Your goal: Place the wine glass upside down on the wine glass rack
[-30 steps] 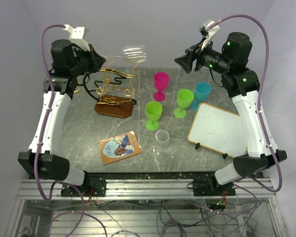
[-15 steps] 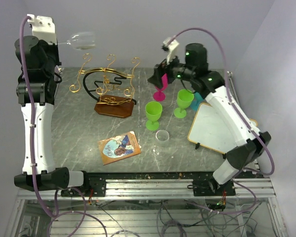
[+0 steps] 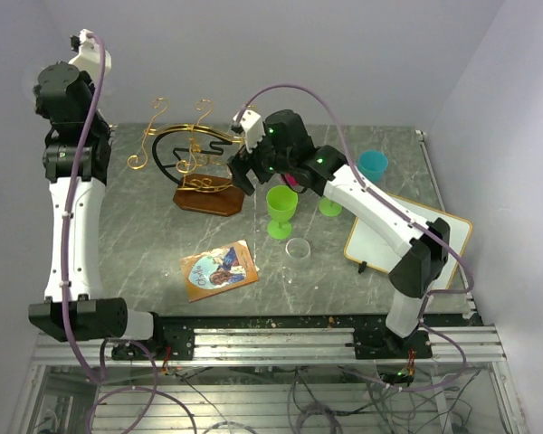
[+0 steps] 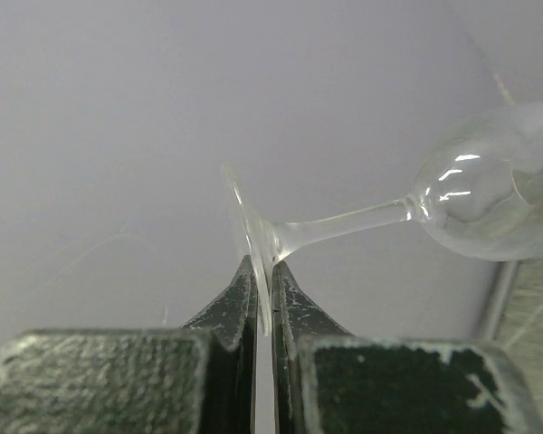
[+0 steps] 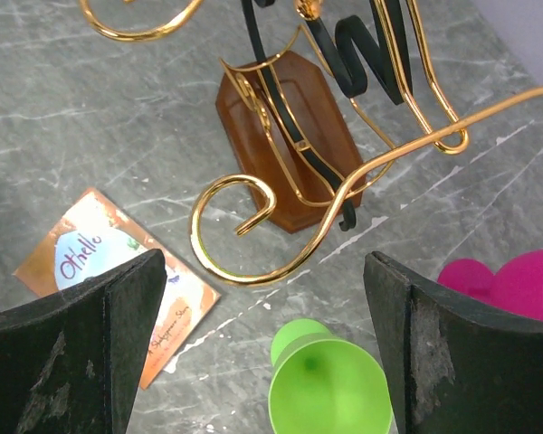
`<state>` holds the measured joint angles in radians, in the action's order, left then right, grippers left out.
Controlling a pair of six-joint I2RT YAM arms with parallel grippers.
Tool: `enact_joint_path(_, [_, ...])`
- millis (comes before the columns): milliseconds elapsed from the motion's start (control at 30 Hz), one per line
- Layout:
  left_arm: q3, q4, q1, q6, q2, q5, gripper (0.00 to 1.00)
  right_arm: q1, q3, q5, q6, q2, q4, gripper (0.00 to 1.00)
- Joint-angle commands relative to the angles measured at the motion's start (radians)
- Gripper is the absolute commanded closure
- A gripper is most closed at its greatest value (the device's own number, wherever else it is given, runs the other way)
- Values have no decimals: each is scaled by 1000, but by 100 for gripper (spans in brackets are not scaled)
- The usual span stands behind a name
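Pale lilac walls close in a grey marbled desk (image 3: 136, 235); the rack (image 3: 202, 154) stands at its back left, gold scrolls over a brown wooden base, with a black curved strip running through the wire. The left arm is raised high by the left wall; its fingers (image 4: 244, 303) are pressed together on the foot of the glass (image 4: 462, 203), pinching it edge-on; the stem runs out sideways, tilted slightly up, to the clear bowl, which hangs in the air before the wall; the glass is off the rack and well apart from it; from above I cannot make the glass out. The right arm reaches across to the rack; its fingers (image 5: 86, 348) are spread wide and hold nothing; they hover above the rack's right side, with a gold curl, the base and a green goblet (image 5: 326, 384) showing between them. Right of the rack stand that green goblet, a second green goblet (image 3: 331, 206) partly behind the arm, a pink goblet (image 5: 516, 285) mostly hidden from above, and a teal goblet (image 3: 373, 165) farther back; a small clear cup (image 3: 298, 248) sits just in front of the near green goblet; a whiteboard (image 3: 407, 235) lies at the right, under the arm; a card (image 3: 219, 269) marked "Othello" lies flat in front of the rack.
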<state>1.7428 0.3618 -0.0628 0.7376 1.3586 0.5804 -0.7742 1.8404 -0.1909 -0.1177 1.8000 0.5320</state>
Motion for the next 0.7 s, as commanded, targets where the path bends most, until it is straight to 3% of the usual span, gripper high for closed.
enact_joint_path(0, [-36,-188,-7,188,59,78,93,-5,43,72,5,47,-9,10])
enact_joint_path(300, [-27,-231,-10,316,225,7,93,-5,111,113,15,105,10,15])
enact_joint_path(667, [-81,-201,-10,432,278,-246,93,-1,102,204,-6,85,7,30])
